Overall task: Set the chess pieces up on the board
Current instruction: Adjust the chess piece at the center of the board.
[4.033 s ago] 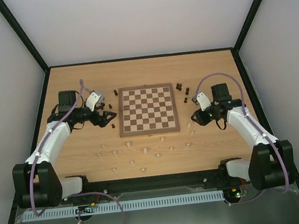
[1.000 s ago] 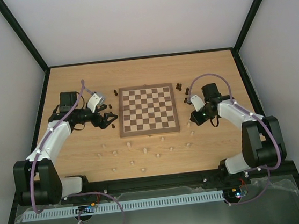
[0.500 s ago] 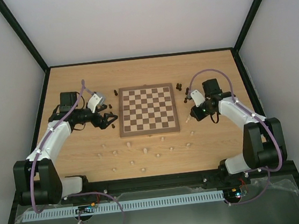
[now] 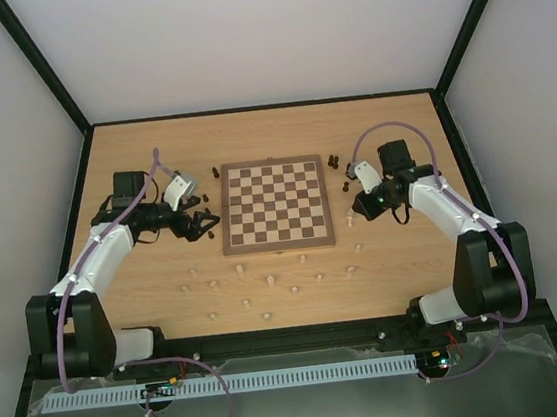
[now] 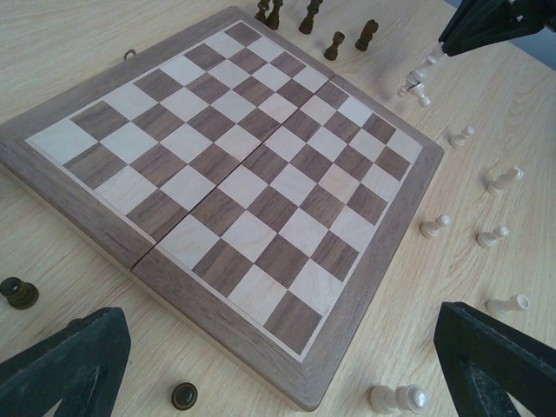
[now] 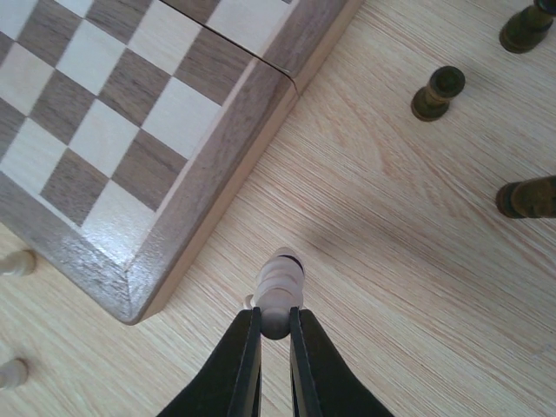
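Note:
The board (image 4: 273, 205) lies in the middle of the table with no pieces on it. My right gripper (image 6: 275, 330) is shut on the rounded end of a pale chess piece (image 6: 280, 291). It holds the piece tilted above the bare table, just off the board's corner (image 6: 130, 295). From above, this gripper (image 4: 356, 212) sits beside the board's near right edge. My left gripper (image 5: 280, 347) is open and holds nothing. It hovers low at the board's left side (image 4: 203, 223), with no piece between its fingers.
Dark pieces stand in small groups left (image 4: 205, 195) and right (image 4: 335, 161) of the board. Two more dark ones (image 6: 437, 91) (image 6: 526, 198) are close to my right gripper. Several pale pieces (image 4: 270, 281) are scattered on the table in front of the board.
My right gripper, holding the pale piece, has drawn a little toward the far side along the board's right edge. The left arm has stayed almost still.

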Controlling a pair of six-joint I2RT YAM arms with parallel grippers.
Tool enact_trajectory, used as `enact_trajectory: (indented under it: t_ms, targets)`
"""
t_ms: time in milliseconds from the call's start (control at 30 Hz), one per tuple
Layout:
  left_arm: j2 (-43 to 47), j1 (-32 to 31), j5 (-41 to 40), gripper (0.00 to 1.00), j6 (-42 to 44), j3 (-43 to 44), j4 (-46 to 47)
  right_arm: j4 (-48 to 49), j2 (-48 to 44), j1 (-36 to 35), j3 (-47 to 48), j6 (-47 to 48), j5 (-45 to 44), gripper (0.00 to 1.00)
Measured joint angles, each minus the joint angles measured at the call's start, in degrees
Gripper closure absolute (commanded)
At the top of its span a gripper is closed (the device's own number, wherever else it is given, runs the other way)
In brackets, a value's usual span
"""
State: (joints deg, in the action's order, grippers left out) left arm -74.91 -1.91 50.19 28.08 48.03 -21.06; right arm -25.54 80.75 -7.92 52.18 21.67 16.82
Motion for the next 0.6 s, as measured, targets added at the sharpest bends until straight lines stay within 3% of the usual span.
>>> enact_trajectory:
  t_ms: [300,600]
  targets:
    - [-0.6,0.0,0.5,0.01,0.5,0.0,-0.8,-1.6,0.0,-0.4,0.7,1.0,1.8,0.91]
    - [-1.2,0.0,0.8,0.01,1.2,0.0,-1.2,1.2,1.9,-1.5,-5.2,0.7,-6.3,0.91]
